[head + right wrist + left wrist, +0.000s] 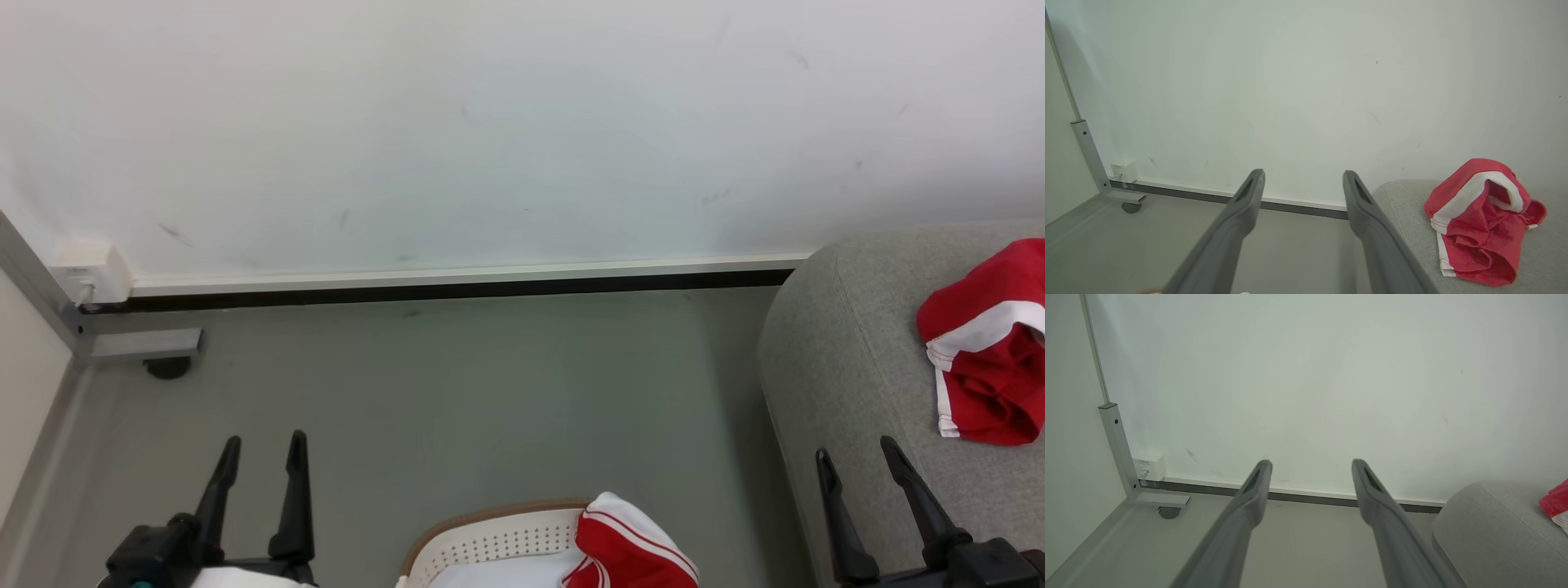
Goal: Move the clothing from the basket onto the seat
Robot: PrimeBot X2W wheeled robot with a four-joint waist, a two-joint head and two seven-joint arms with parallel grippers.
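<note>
Grippers released, empty: left gripper [261,453], right gripper [857,457]; dip right gripper onto red white-striped garment [633,543] over white perforated basket [490,539]; pinch thick fold; lift clear.

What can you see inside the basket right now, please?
Inside the basket, a red garment with white stripes bulges over its right side, beside a pale plain cloth. Whatever lies beneath them, and the basket's near part, is out of sight.

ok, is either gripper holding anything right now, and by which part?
Nothing held: left gripper and right gripper are open and empty. One red garment lies on the sofa, a second red garment in the basket.
</note>
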